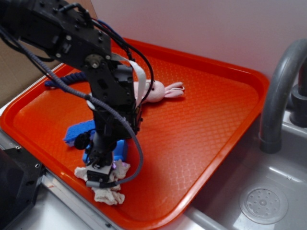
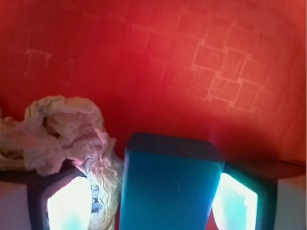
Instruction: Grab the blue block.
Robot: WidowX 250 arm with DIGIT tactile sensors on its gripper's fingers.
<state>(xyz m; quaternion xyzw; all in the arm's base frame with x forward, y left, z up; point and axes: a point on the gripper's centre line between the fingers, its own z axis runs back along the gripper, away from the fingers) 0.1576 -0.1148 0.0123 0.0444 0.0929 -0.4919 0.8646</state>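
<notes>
- Fingers (image 2: pixel 69 203) spread, straddling the blue block (image 2: pixel 168 187) low on the red tray (image 2: pixel 192 57); contact unclear.
- Crumpled cloth (image 2: pixel 67 132) beside the left pad.
- The arm hides most of the block in the exterior view.

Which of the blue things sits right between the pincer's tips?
The smooth blue block, flanked by both fingertips; the blue sponge and blue rope lie farther back.

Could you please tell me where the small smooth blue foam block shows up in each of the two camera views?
Exterior: the small smooth blue foam block lies near the orange plastic tray's front-left edge, partly hidden behind the claw.
Wrist: bottom centre, between the claw's fingers.
Shared landmark: the crumpled white cloth beside the block.
</notes>
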